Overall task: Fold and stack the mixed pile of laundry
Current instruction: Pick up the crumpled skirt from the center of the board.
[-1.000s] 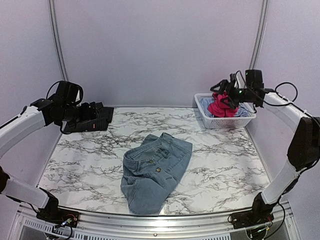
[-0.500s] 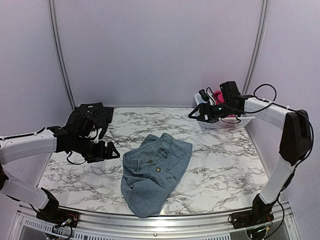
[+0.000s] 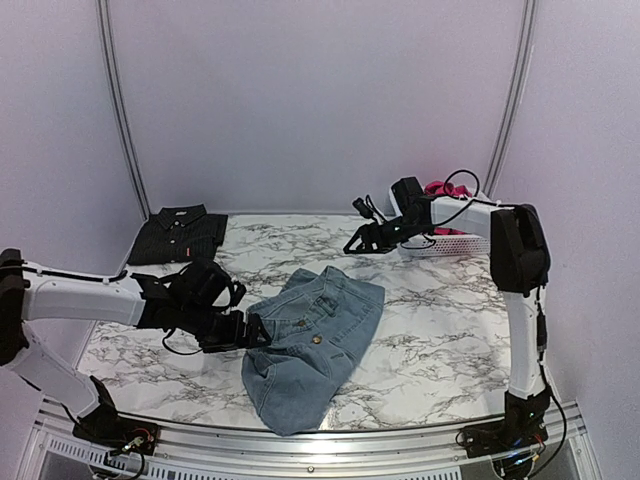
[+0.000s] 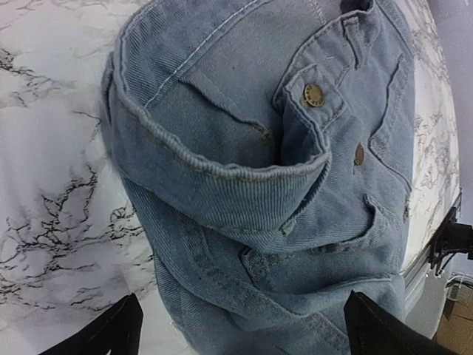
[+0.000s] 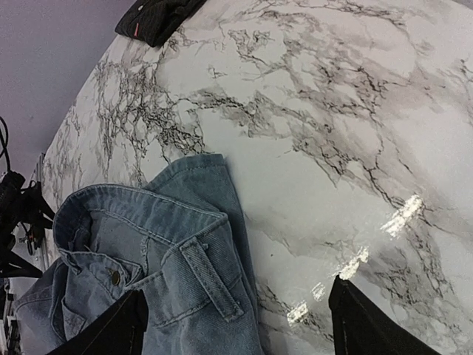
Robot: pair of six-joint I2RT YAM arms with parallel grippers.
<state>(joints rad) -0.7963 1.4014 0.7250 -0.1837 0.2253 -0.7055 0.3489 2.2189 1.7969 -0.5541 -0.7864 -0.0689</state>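
Note:
A crumpled light blue denim garment lies in the middle of the marble table. It fills the left wrist view and shows in the right wrist view. A folded black pinstriped shirt lies at the back left, also in the right wrist view. A pink-red garment sits in the white basket. My left gripper is open at the denim's left edge, jaws spread over it. My right gripper is open and empty above the table, beyond the denim's far corner.
The white lattice basket stands at the back right corner, behind my right arm. Grey walls close the back and sides. The table's front edge has a metal rail.
My left gripper moved from the black shirt, left lying at the back left, to the denim's left edge. My right gripper left the basket and moved left and down toward the denim.

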